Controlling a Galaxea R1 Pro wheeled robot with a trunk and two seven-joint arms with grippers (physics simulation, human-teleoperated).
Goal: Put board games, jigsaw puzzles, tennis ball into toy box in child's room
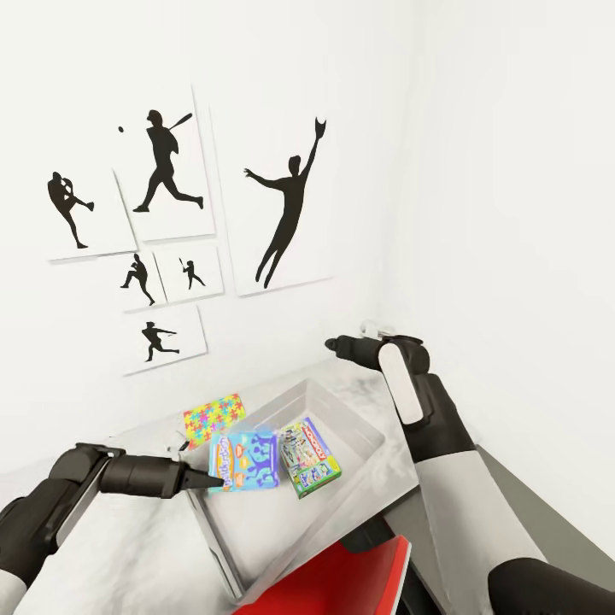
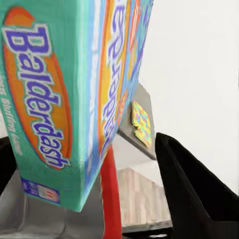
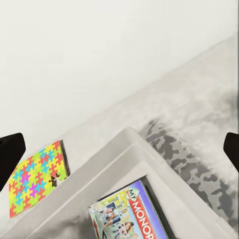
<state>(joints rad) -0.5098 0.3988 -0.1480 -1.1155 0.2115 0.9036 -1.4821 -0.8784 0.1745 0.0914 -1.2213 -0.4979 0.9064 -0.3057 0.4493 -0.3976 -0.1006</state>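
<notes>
The left gripper (image 1: pixel 224 481) is letting go of the blue Balderdash box (image 1: pixel 245 461), its fingers parted around the box, which is over the open toy box (image 1: pixel 389 444) on the light grey desk (image 1: pixel 154 547). The green-edged Monopoly box (image 1: pixel 309 457) appears to lie in the bin already, tilted beside the blue one. The step in hand looks like the release: the fingers have parted, and it would go best with the blue box coming down level, its whole outline inside the rolled rim and clear of the Monopoly box, so it drops flat and does not tip onto the rim or wedge against its neighbour. The right gripper (image 3: pixel 119 144) hovers above the far side of the bin with its fingers spread wide and nothing between them; it should stay clear of the drop. One jigsaw puzzle (image 1: pixel 213 417) lies flat on the desk just beyond the bin, near the wall. Readable print: "Balderdash" in purple letters on an orange oval in the left wrist view, and "MY MONOPOLY" on the other lid in the right wrist view. A red object (image 1: pixel 342 581) sits low in the head view, unidentifiable.
</notes>
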